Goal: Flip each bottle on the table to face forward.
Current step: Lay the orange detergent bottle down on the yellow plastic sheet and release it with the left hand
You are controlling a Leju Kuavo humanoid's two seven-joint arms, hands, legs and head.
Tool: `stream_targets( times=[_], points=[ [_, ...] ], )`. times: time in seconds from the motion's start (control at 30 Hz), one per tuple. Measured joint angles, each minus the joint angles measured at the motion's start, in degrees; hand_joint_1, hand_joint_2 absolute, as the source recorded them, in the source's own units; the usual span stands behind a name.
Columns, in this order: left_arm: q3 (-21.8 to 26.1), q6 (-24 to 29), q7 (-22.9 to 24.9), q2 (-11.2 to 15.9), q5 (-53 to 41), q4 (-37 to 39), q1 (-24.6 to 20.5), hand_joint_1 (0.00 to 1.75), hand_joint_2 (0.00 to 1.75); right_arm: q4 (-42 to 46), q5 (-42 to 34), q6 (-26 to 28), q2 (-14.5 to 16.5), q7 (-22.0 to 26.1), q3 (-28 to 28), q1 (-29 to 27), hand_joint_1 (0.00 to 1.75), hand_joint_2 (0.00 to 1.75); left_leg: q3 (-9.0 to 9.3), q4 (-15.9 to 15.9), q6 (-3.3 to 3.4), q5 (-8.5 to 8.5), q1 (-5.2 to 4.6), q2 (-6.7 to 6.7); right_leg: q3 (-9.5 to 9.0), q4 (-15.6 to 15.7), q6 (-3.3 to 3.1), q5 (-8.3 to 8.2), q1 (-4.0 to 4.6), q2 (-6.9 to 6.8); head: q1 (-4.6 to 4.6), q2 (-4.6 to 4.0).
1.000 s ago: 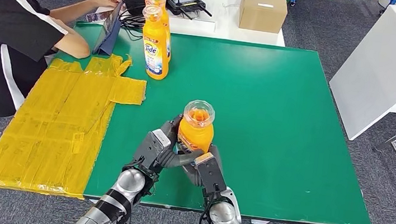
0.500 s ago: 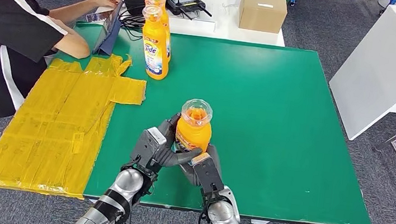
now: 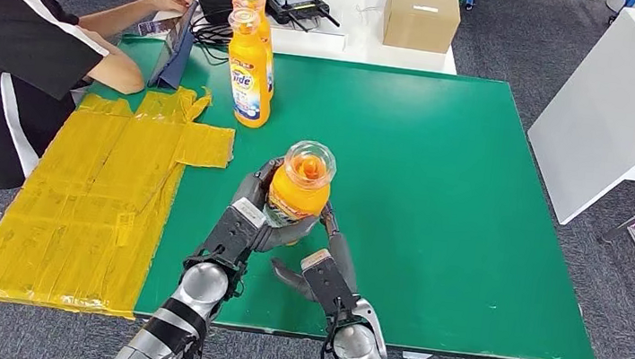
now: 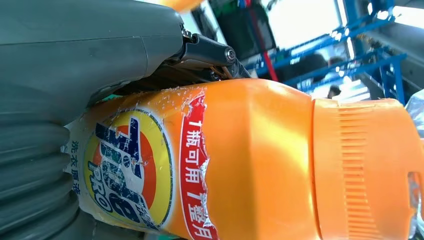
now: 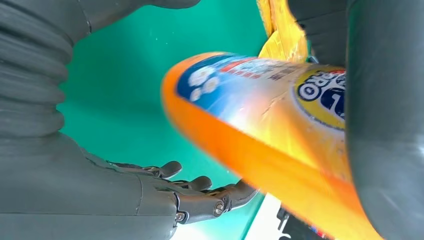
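I see the orange bottle (image 5: 260,130) tilted over the green table (image 5: 125,85). My right hand (image 5: 165,195) sits beside it, fingers spread, holding nothing.

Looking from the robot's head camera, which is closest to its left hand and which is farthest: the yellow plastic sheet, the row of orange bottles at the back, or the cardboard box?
From the left hand, which grips an orange bottle:
1. Yellow plastic sheet, just to its left on the table.
2. Row of orange bottles, standing at the green mat's far left.
3. Cardboard box, on the white table beyond, to the right.
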State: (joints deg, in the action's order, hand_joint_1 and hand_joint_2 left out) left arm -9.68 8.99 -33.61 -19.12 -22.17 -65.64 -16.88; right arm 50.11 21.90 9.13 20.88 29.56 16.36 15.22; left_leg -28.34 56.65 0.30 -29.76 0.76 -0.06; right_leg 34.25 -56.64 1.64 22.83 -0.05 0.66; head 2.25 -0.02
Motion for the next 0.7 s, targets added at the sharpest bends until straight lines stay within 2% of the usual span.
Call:
stream_targets(
  times=[0.2,0.3,0.4,0.5,0.6,0.7],
  points=[
    [1.67,16.18,3.09,1.06,-14.88,0.09,-2.71,1.75,1.75,5.64,2.54,-0.75,-0.09,-0.25,-2.11,-2.59,0.00,1.75,0.00,0.00,0.00,0.00,0.01,-0.03,0.00,0.00,0.00,0.00,0.00,0.00,0.00,0.00],
    [2.25,23.36,6.47,2.20,-24.62,1.73,-4.86,1.75,1.75,8.14,2.79,-1.38,-0.09,-0.45,-2.75,-3.53,0.00,1.75,0.00,0.00,-0.01,0.01,0.02,-0.04,0.00,0.00,0.00,0.00,0.00,0.00,0.00,0.00],
    [2.89,29.58,15.53,4.16,-43.75,5.76,-7.78,1.75,1.75,10.45,2.91,-2.02,-0.08,-0.51,-2.98,-4.05,0.00,1.75,0.00,0.00,-0.03,0.03,0.02,-0.02,-0.01,-0.01,0.00,0.00,0.00,0.00,-0.01,0.00],
    [3.60,30.62,28.09,7.02,-61.21,11.26,-11.00,1.75,1.75,12.38,2.54,-2.74,-0.08,-0.61,-2.99,-4.22,0.00,1.75,0.02,0.00,-0.05,0.04,0.02,0.02,-0.01,-0.03,-0.01,-0.01,0.00,0.01,-0.01,0.00],
    [1.83,30.74,39.20,10.93,-66.41,18.47,-14.33,1.75,1.75,13.80,1.50,-3.48,-0.09,-0.75,-2.94,-4.22,0.00,1.75,0.05,0.00,-0.08,0.06,0.03,0.10,0.00,-0.07,-0.01,-0.01,0.01,0.05,0.01,0.00],
    [0.04,30.81,42.14,13.66,-66.56,23.44,-16.22,1.75,1.75,14.68,1.08,-3.75,-0.10,-0.77,-2.93,-4.21,0.00,1.75,0.02,0.00,-0.10,0.08,0.03,-0.01,0.02,-0.10,-0.01,0.00,0.04,-0.01,0.00,0.00]
  ],
)
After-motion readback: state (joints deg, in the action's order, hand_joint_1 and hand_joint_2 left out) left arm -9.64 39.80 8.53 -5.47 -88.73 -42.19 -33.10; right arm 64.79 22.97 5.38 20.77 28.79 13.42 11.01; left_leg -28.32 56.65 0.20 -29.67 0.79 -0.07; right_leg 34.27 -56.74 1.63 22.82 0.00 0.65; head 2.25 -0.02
